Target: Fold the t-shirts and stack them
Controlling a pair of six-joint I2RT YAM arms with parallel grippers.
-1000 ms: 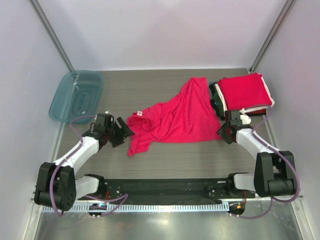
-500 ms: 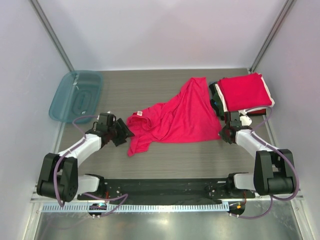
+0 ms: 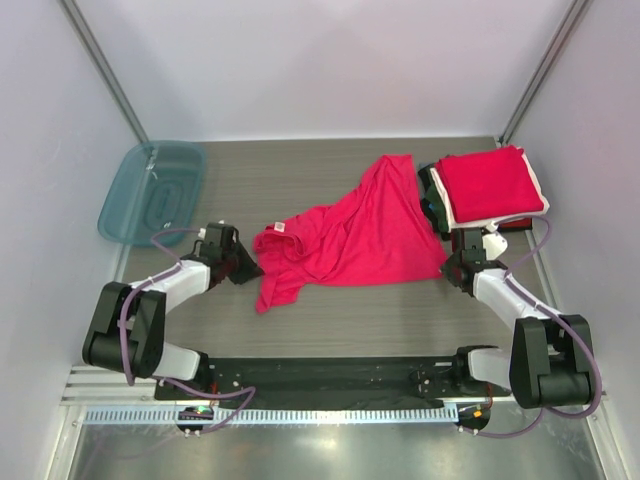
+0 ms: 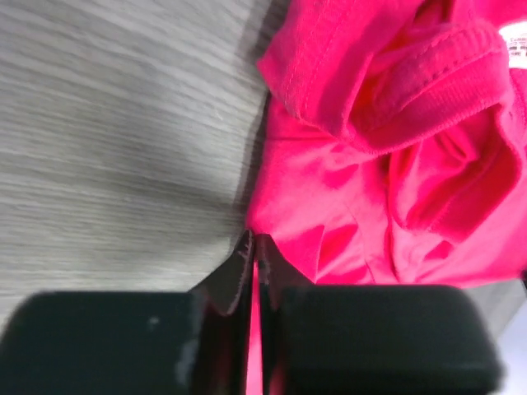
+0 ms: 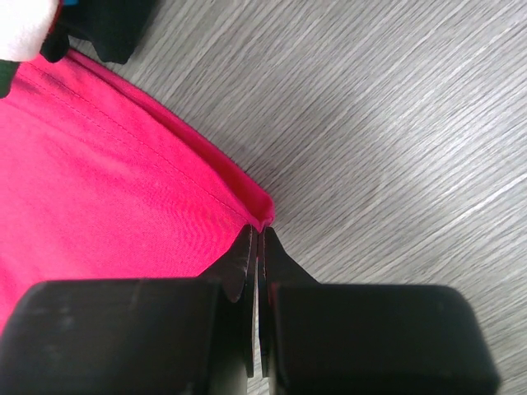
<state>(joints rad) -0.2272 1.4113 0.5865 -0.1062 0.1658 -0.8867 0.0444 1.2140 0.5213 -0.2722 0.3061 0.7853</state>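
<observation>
Top external: crimson t-shirt (image 3: 345, 235) is seen spread loosely mid-table, rumpled at its left end (neck label (image 3: 280, 227) facing up). Folded stack (image 3: 490, 185) of t-shirts, a red one on top, is placed at the far right of the table (image 3: 300, 320), just beside the loose shirt. Teal tray (image 3: 152, 190) is parked far left, well apart. Left gripper (image 3: 246, 267) is set at the shirt's left edge. Left wrist view: jaws are pinched nearly together, with a sliver of red fabric caught between. Right gripper (image 3: 450, 265) is set at the near right corner. Right wrist view: jaws are fully closed on the hem corner.
</observation>
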